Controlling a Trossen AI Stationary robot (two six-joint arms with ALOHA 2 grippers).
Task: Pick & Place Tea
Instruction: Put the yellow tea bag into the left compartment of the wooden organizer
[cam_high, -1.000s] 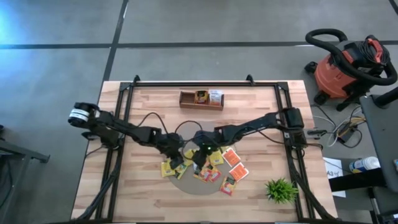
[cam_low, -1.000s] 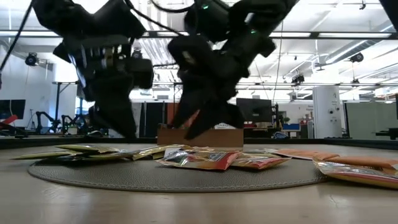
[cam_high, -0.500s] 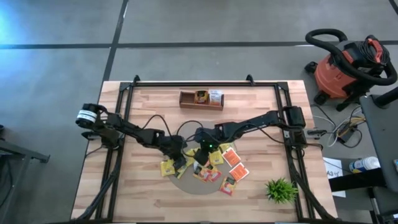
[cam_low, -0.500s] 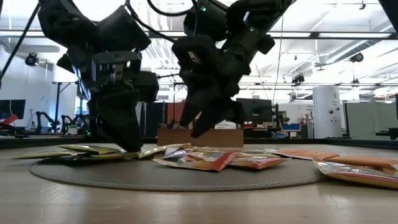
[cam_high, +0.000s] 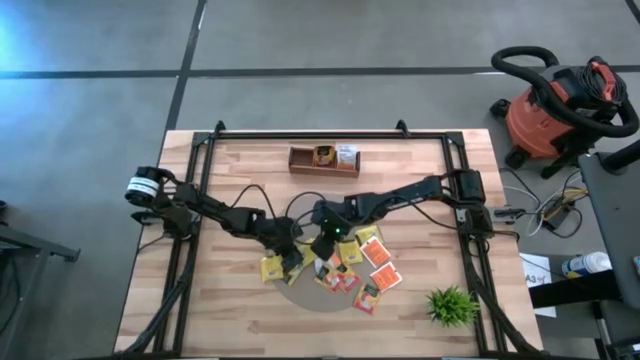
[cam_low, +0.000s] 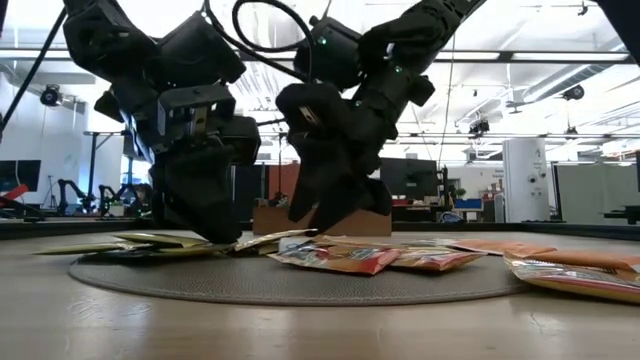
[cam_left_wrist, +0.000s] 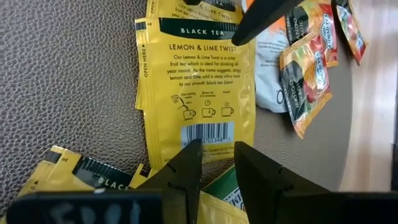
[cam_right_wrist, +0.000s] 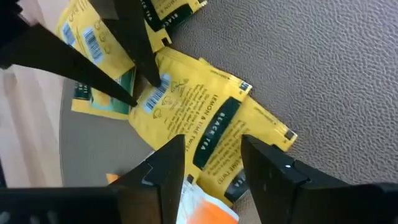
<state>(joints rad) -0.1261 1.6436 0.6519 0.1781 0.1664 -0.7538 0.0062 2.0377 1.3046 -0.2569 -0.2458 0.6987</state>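
Several tea packets, yellow and orange-red, lie flat on a round dark mat (cam_high: 300, 297) near the table's front middle. My left gripper (cam_high: 291, 256) and my right gripper (cam_high: 322, 250) both stand open over one yellow packet (cam_left_wrist: 196, 93). The left gripper (cam_left_wrist: 216, 152) slants down at the packet's barcode end (cam_right_wrist: 155, 96). The right gripper (cam_right_wrist: 213, 146) hangs over the end with the dark band (cam_right_wrist: 214, 127), a little above it in the low view (cam_low: 320, 215). My left gripper comes slanting down from the table's left, with its open fingertips (cam_right_wrist: 132, 99) at the yellow packet's barcode end (cam_left_wrist: 205, 134). The packet lies flat on the mat. I cannot tell whether the tips touch it or stand just above it.
More yellow packets (cam_high: 272, 268) lie at the mat's left, and orange-red ones (cam_high: 378, 265) at its right, some overlapping. A brown wooden tray (cam_high: 300, 160) stands at the far middle. A small green plant (cam_high: 450, 305) is at the near right.
My left gripper has sunk toward the mat and moved a little toward the table's right and near edge, down to the yellow packets. My right gripper has shifted slightly toward the far edge over the same packet. Both have stayed open.
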